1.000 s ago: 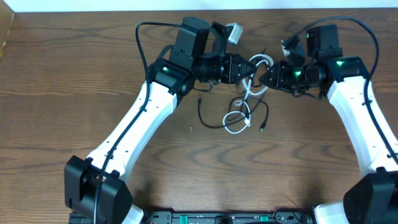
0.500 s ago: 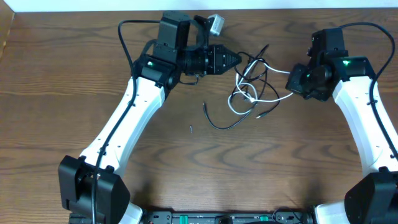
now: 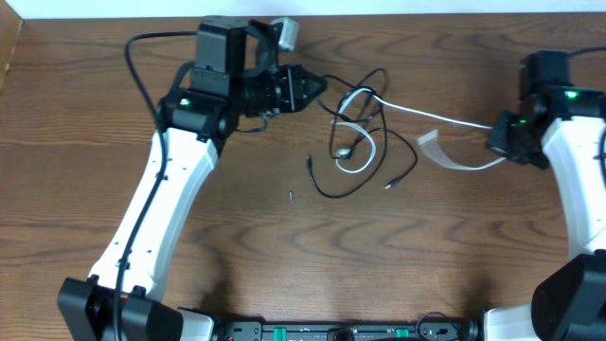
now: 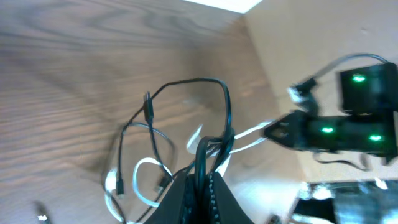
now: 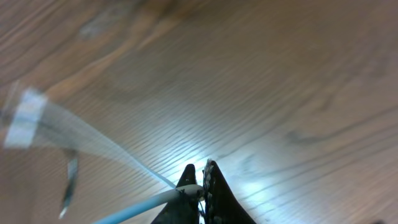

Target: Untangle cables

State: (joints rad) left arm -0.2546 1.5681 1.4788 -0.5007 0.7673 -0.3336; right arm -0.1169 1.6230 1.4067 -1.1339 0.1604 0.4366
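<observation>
l gripper taken as ref pt. its jaws are seen pressed together on the black cable. in the l wrist view the cord is pinched right at the fingertips and is carried out from them in a tall loop.

tangle is found just beyond the l gripper tips, on the r-arm side and a bit nearer the robot base, over the wood table. white and black loops are crossed over each other there. which strand is on top cannot be told.

white cable is drawn out of the tangle in a near-straight line away from the l gripper, across to the r gripper, which is well apart from the ref, past the tangle. r jaws are closed on the white cord, seen btwn the tips in the r wrist view. a further length of white cord w/ a white plug end is seen past that grip, blurred, doubled back toward the l gripper.

black plug end is seen free, base-side of the tangle, away from the l gripper. small dark speck is noted on the wood, base-side of the l gripper, apart from the cables.
</observation>
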